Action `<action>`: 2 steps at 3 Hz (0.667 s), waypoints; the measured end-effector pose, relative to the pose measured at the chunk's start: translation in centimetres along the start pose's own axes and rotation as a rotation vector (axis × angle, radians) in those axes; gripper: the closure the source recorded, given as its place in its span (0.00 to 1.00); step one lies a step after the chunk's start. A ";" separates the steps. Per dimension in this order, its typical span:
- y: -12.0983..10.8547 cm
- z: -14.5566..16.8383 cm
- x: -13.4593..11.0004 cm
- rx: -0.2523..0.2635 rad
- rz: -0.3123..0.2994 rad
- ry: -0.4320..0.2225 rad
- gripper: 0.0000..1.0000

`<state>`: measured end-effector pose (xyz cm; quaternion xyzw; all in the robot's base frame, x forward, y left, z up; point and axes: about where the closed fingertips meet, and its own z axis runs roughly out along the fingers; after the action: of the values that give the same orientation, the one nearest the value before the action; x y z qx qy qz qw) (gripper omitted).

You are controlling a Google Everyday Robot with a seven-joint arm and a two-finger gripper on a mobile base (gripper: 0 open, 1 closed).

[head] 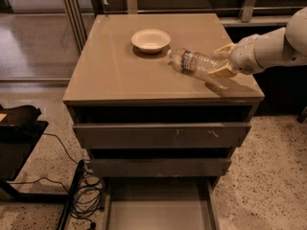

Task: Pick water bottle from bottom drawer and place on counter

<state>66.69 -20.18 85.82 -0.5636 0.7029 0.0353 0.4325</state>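
Observation:
The water bottle (194, 61) is clear and ribbed with a dark-and-red label; it lies tilted over the right part of the counter (120, 71), cap end pointing left toward the bowl. My gripper (221, 61) comes in from the right on a white arm and is shut on the bottle's base end. The bottle's cap end is at or just above the counter surface; I cannot tell if it touches. The bottom drawer (160, 210) is pulled open at the bottom of the view, its grey floor bare.
A pale bowl (150, 40) stands on the counter just left of the bottle's cap. Two upper drawers (160, 134) are slightly open. A black stand (19, 138) and cables (86, 195) lie on the floor at left.

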 end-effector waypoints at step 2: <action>0.9 0.9 0.1 -0.037 0.004 -0.007 0.58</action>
<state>66.52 -19.45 84.78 -0.5699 0.7017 0.0512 0.4245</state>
